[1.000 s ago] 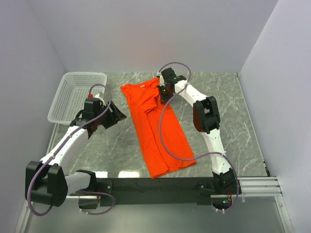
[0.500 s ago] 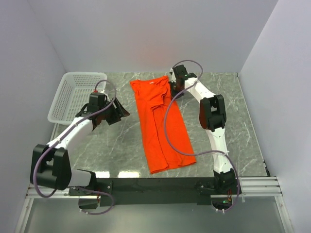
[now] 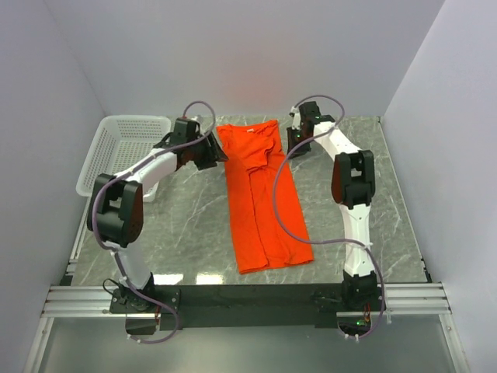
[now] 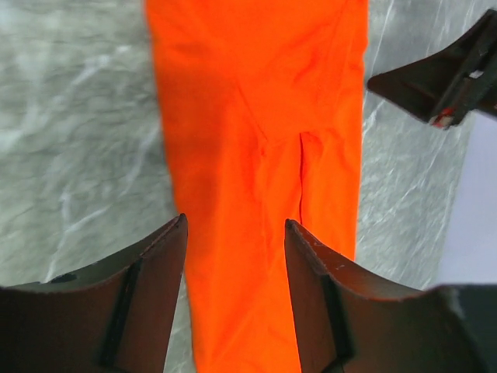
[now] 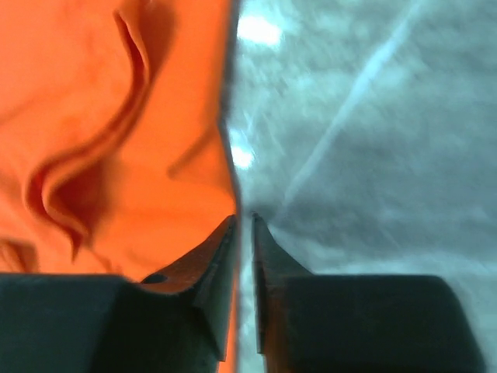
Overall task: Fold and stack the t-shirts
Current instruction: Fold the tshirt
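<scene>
Since the orange-red t-shirt (image 3: 264, 198) lies flat on the desk (image 3: 186, 225) as one long strip, sleeves folded in, collar end far and hem near, both arms flank its collar end. The left jaws stand wide over its left edge. The right jaws, a slit apart, meet its right edge; whether they pinch cloth is unclear.

The pincer (image 5: 242, 220) sits nearly closed at the t-shirt (image 5: 101, 124) edge; marble table (image 5: 373, 124) lies rightward.
</scene>
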Tool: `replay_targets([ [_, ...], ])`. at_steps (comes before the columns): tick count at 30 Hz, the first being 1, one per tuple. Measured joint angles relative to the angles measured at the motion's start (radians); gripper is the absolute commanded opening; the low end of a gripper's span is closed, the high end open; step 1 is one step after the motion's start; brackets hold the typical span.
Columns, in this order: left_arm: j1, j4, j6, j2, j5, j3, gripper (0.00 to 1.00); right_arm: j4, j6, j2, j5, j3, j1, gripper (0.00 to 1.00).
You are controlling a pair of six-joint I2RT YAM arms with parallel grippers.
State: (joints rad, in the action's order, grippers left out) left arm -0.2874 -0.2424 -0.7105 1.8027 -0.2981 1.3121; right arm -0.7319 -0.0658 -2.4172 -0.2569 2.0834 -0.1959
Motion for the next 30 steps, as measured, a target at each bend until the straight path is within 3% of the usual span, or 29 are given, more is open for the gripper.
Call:
replay_targets([
  [3,-0.038,-0.020,0.036,0.021,0.005,0.024,0.58,0.005,0.049,0.086,-0.051,-0.087,0.028,0.35],
  [6,-0.063,-0.032,0.084,0.003,0.017,0.013,0.59,0.006,0.115,0.200,-0.118,-0.144,0.052,0.37],
  [11,-0.101,0.000,0.242,-0.225,0.052,-0.199,0.61,0.002,0.317,0.463,-0.269,-0.284,0.076,0.41],
  [14,-0.163,0.058,0.382,-0.474,0.051,-0.366,0.84,-0.006,0.503,0.659,-0.389,-0.438,0.074,0.46],
  [15,-0.193,0.084,0.425,-0.566,0.038,-0.417,0.97,-0.014,0.584,0.736,-0.431,-0.512,0.074,0.61],
  [16,-0.224,0.110,0.470,-0.649,0.020,-0.458,0.99,-0.028,0.686,0.813,-0.476,-0.597,0.074,0.68],
  [18,-0.283,0.149,0.539,-0.777,-0.019,-0.522,1.00,-0.092,0.893,0.966,-0.548,-0.762,0.074,0.72],
  [22,-0.409,0.144,0.621,-0.871,-0.032,-0.581,0.99,-0.294,1.259,1.102,-0.608,-0.935,0.066,0.72],
  [26,-0.618,0.087,0.661,-0.874,0.008,-0.640,0.97,-0.400,1.511,1.149,-0.597,-1.098,0.066,0.72],
  [30,-0.823,0.037,0.710,-0.861,0.084,-0.689,0.93,-0.459,1.630,1.311,-0.560,-1.307,0.066,0.71],
])
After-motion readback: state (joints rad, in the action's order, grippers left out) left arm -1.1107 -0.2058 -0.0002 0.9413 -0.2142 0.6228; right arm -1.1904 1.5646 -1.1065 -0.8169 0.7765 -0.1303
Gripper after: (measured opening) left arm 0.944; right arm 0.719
